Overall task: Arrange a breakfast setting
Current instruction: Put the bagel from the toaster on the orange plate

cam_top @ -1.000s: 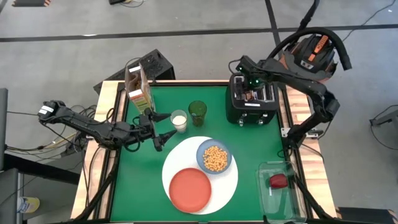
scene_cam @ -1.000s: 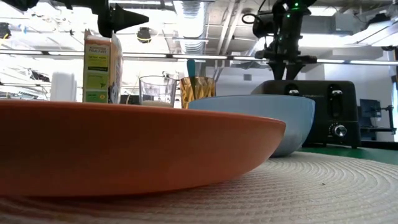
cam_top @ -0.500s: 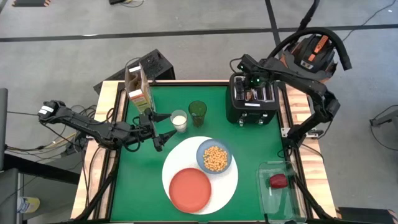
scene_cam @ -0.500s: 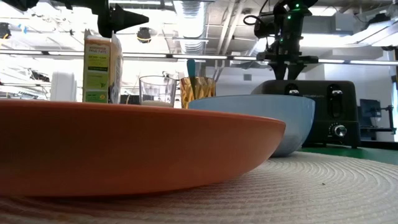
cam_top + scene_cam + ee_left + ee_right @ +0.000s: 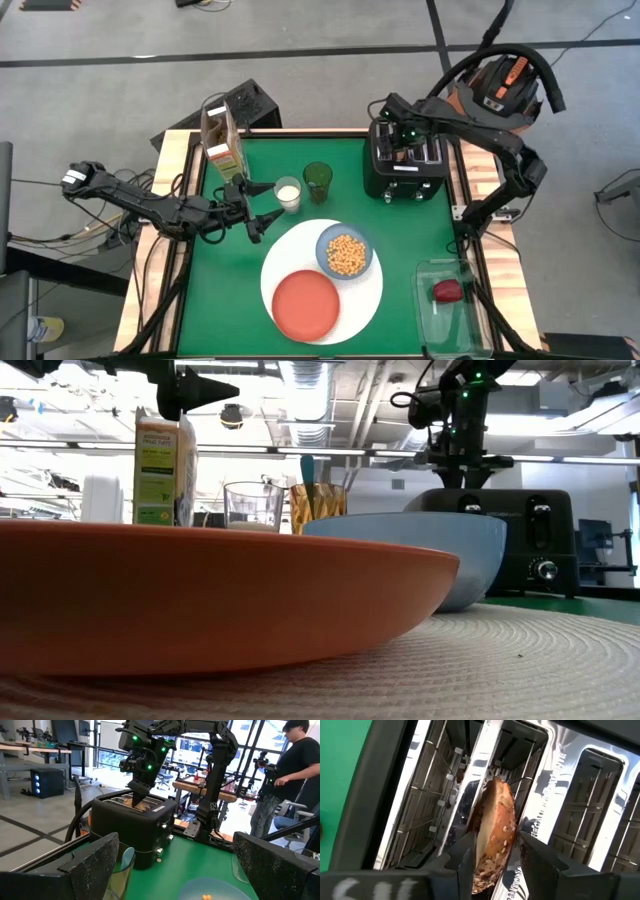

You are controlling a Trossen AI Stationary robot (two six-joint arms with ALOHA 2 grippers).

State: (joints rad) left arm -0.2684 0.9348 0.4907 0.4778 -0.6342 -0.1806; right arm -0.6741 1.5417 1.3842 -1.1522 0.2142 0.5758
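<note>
Bread slice (image 5: pixel 492 832) is sitting not yet pinched between my right gripper's (image 5: pixel 495 851) part-open fingers, standing on edge in a slot of the toaster (image 5: pixel 403 160) at the far right of the table. My left gripper (image 5: pixel 262 211) is hanging with its fingers spread wide and holding nothing, left of the white plate (image 5: pixel 365 293) and near the glass of milk (image 5: pixel 288 194).

Handling judgement: the slice is looking light, seeded and crumbly at the crust, so I am judging a flat-face pinch best, with gentle pressure. The orange-red plate (image 5: pixel 305 305) and light-blue bowl (image 5: pixel 345 252) are resting on the white plate at the near middle; both are probably stiff, smooth and chip-prone, best taken by the rim.

Hidden: I am not finding the spoon with certainty. The slice's lower edge is hidden behind my fingers. In the low view the orange-red plate is blocking most of the table.
</note>
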